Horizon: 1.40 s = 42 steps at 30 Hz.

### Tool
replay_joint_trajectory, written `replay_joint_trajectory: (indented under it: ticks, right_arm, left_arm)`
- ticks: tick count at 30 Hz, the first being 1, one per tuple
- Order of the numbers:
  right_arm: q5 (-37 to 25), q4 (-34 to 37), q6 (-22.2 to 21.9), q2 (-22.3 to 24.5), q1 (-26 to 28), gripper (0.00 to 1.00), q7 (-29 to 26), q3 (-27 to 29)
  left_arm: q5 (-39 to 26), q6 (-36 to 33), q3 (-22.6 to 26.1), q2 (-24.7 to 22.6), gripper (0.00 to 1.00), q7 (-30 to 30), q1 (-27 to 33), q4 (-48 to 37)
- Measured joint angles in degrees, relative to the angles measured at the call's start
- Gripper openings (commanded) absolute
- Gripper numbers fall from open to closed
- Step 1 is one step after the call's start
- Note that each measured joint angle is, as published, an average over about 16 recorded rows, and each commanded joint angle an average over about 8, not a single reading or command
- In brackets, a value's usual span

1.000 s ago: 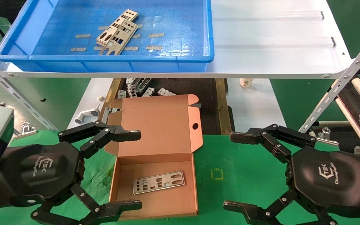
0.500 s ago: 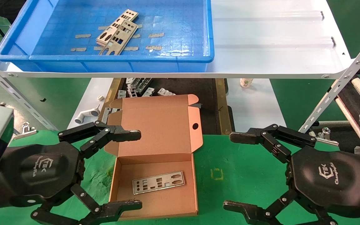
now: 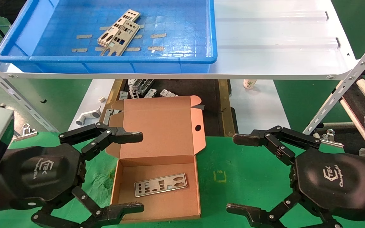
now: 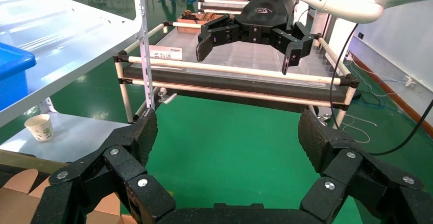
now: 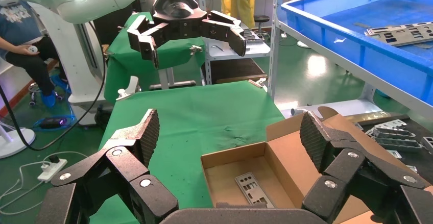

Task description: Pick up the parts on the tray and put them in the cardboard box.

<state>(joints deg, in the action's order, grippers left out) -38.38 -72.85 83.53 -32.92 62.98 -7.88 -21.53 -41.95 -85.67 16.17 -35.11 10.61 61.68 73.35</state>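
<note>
Silver punched plates (image 3: 119, 33) lie overlapping in the blue tray (image 3: 185, 60) on the white shelf; they also show in the right wrist view (image 5: 403, 32). The open cardboard box (image 3: 163, 209) sits on the green table with one plate (image 3: 160, 185) flat on its floor, also seen in the right wrist view (image 5: 254, 189). My left gripper (image 3: 139, 172) is open and empty at the box's left side. My right gripper (image 3: 237, 172) is open and empty to the right of the box, over the green mat.
The white shelf (image 3: 265, 60) overhangs the far edge of the work area, with slanted supports (image 3: 344, 85) on the right. Grey brackets and clips (image 3: 144, 90) lie below the shelf behind the box. A paper cup (image 3: 249, 84) stands on the white surface.
</note>
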Motion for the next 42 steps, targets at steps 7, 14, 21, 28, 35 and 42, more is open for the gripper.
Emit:
replay_joint_trajectory:
  ticks: [7, 14, 21, 28, 35, 42]
  right_arm:
    - [0.0, 0.0, 0.0, 0.0, 0.0, 1.0, 0.0, 0.0]
    - [0.0, 0.0, 0.0, 0.0, 0.0, 1.0, 0.0, 0.0]
    - [0.0, 0.0, 0.0, 0.0, 0.0, 1.0, 0.0, 0.0]
    - [0.0, 0.0, 0.0, 0.0, 0.0, 1.0, 0.0, 0.0]
    - [0.0, 0.0, 0.0, 0.0, 0.0, 1.0, 0.0, 0.0]
    - [0.0, 0.0, 0.0, 0.0, 0.0, 1.0, 0.0, 0.0]
  left_arm:
    - [0.0, 0.0, 0.0, 0.0, 1.0, 0.0, 0.0, 0.0]
    - [0.0, 0.0, 0.0, 0.0, 1.0, 0.0, 0.0, 0.0]
    - [0.0, 0.0, 0.0, 0.0, 1.0, 0.0, 0.0, 0.0]
    - [0.0, 0.0, 0.0, 0.0, 1.0, 0.0, 0.0, 0.0]
    - [0.0, 0.0, 0.0, 0.0, 1.0, 0.0, 0.0, 0.0]
    - [0.0, 0.0, 0.0, 0.0, 1.0, 0.0, 0.0, 0.0]
